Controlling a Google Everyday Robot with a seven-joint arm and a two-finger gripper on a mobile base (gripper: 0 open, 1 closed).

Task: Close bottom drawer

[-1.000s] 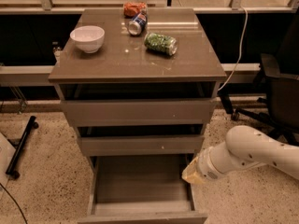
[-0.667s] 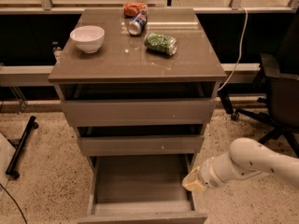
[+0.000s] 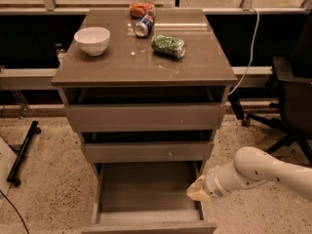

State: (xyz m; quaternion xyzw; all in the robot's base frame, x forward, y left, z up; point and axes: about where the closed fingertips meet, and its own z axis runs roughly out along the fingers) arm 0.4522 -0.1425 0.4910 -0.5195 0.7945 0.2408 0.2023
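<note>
The bottom drawer (image 3: 146,189) of the grey-brown cabinet is pulled far out, its shallow grey box in view and its flat front (image 3: 148,227) at the bottom edge of the camera view. The two drawers above stand slightly open. My white arm reaches in from the right. My gripper (image 3: 197,191) is at the drawer's right side wall, about midway along it, low down near the rim.
The cabinet top (image 3: 146,57) bears a white bowl (image 3: 92,39), a tipped soda can (image 3: 142,25), a green can (image 3: 168,45) and an orange packet (image 3: 142,8). A black office chair (image 3: 292,106) stands right. A black stand leg (image 3: 22,152) lies left on the speckled floor.
My arm has moved straight down at the drawer's right side. The drawer has not visibly moved.
</note>
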